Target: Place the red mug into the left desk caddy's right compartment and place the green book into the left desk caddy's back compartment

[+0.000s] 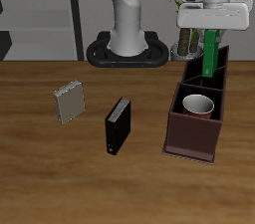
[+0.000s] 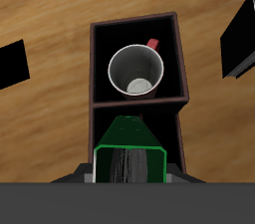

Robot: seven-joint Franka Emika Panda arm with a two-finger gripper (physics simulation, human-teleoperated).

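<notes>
The red mug (image 1: 198, 105) stands upright inside the desk caddy (image 1: 190, 136), in its squarish right compartment nearest the table's front edge. In the wrist view the mug (image 2: 136, 86) shows its pale inside and red handle, framed by the caddy's walls (image 2: 185, 61). My gripper (image 1: 211, 35) is shut on the top of the green book (image 1: 209, 57) and holds it upright. The book's lower end is at the caddy's back section, behind the mug. The wrist view shows the book (image 2: 127, 133) between my gripper's fingers (image 2: 127, 163).
A black book (image 1: 118, 125) stands on the table beside the caddy, also in the wrist view (image 2: 242, 34). A grey book (image 1: 70, 102) stands farther off. A plant (image 1: 183, 9) stands at the back behind the caddy. A dark shape (image 2: 10, 64) shows beside the caddy.
</notes>
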